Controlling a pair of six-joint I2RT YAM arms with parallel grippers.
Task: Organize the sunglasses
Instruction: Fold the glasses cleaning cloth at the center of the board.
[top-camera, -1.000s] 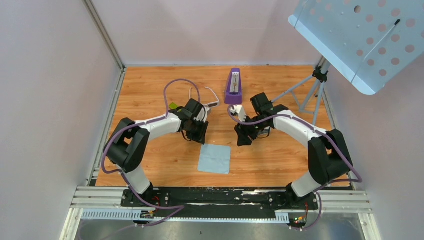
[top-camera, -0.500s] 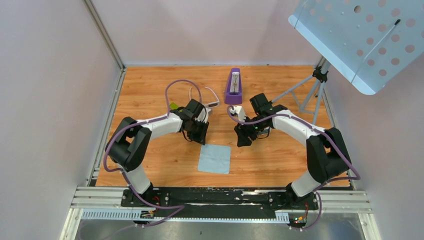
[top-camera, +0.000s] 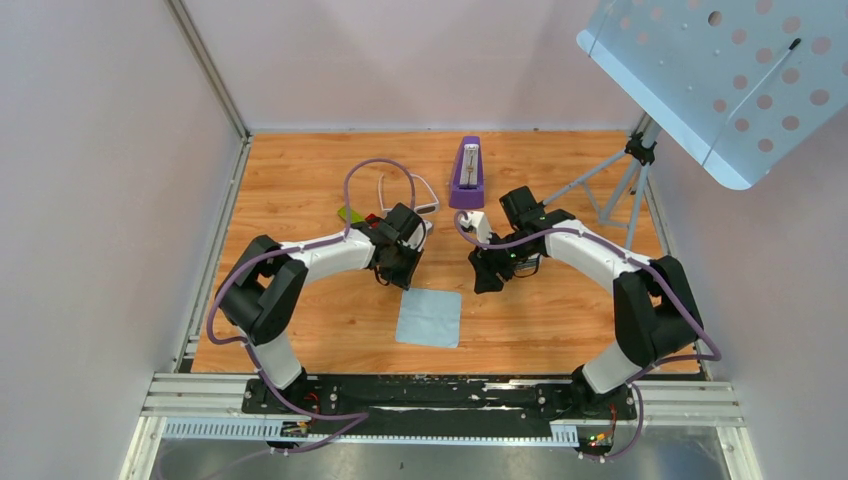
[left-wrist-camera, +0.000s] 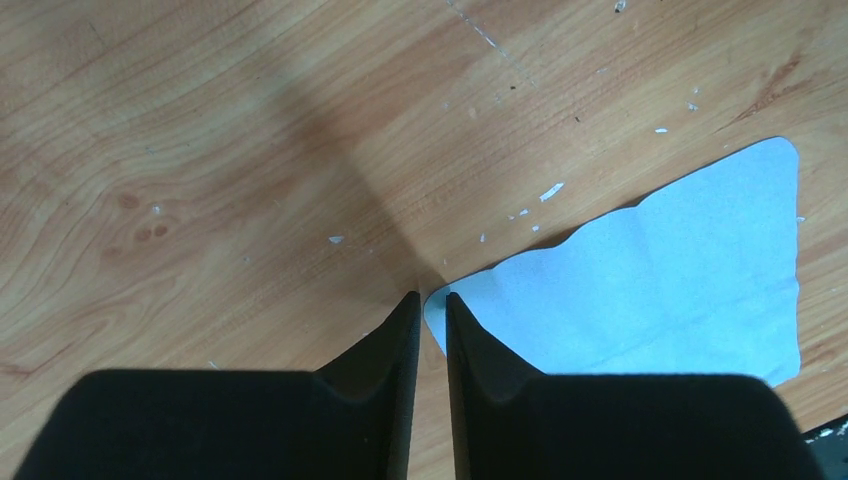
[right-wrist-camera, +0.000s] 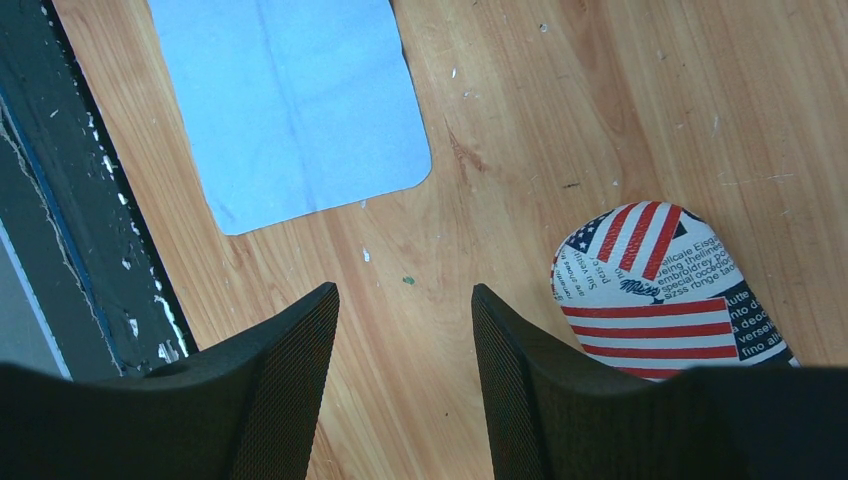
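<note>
Top external view, change: my left gripper (top-camera: 404, 279) has tilted since a second ago, its fingers still at the far left corner of the light blue cloth (top-camera: 430, 318). Its cable loop has swung along with it.
Meaning: I judge the cloth comes first; the sunglasses (top-camera: 428, 205) are not yet handled.
Sunglasses: beyond the cloth's far edge, behind my left wrist, with thin white arms and part of the front showing and nothing holding them.
Left fingers: pressed almost together over the cloth's corner. Whether they pinch it, I cannot tell.
Left arm: elbow out wide, forearm reaching toward the cloth, wrist tipped down.
Right gripper (top-camera: 487, 275): unmoved beyond the cloth's far right corner, spread and empty, with the flag-patterned case (right-wrist-camera: 660, 290) just beside it.
</note>
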